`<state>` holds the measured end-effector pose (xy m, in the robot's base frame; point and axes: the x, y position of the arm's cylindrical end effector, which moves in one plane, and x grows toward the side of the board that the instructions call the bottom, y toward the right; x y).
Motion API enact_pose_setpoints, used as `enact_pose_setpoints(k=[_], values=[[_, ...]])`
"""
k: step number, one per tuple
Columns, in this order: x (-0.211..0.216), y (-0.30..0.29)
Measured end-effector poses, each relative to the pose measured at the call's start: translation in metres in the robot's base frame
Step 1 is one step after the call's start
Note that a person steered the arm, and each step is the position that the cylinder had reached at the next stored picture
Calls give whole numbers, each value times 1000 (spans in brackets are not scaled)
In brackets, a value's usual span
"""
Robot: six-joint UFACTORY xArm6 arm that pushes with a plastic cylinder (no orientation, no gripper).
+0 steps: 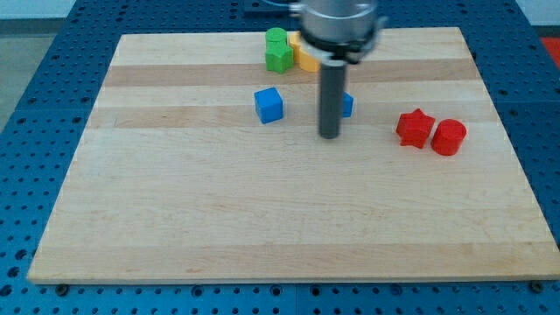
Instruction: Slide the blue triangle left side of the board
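Observation:
A blue block [347, 105], mostly hidden behind my rod, shows only a small part at the rod's right edge; its shape cannot be made out. My tip [329, 136] rests on the board just below and left of that block. A blue cube [269, 104] sits to the left of my tip, apart from it.
A green block [278, 50] and a yellow block [305, 55] sit together near the view's top edge of the wooden board [175, 219]. A red star [415, 128] and a red cylinder [448, 137] lie side by side at the right.

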<state>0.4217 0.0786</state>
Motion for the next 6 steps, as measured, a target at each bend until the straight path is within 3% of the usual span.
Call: enact_pose_setpoints(k=[1, 2, 6], values=[[-6, 52], [-17, 66], [-43, -17]])
